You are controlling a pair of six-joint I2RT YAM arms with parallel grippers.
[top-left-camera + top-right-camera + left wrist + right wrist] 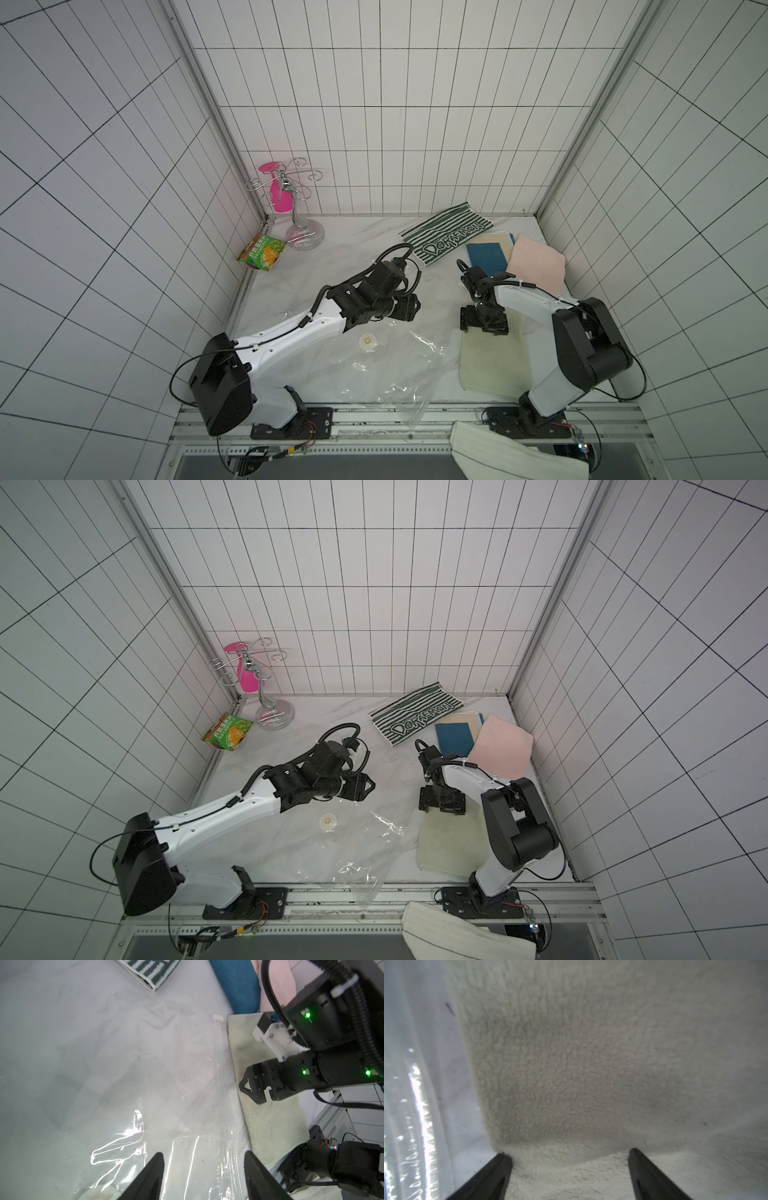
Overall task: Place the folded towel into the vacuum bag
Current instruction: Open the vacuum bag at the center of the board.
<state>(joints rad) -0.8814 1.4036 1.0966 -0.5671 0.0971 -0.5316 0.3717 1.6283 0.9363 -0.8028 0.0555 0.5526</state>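
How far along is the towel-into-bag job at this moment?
Done: nothing yet; the vacuum bag lies flat, no towel inside. In hand: the right gripper, jaws open, is down at an edge of the cream folded towel beside the bag; the left gripper hovers open over the bag. Left: grasp, open the mouth, insert.

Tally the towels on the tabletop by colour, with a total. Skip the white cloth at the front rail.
Cream: 2 (folded towel beside the vacuum bag; back cream towel, partly covered)
Blue: 1 (blue towel)
Pink: 1 (pink towel)
Green-and-white striped: 1 (striped towel)
Total: 5
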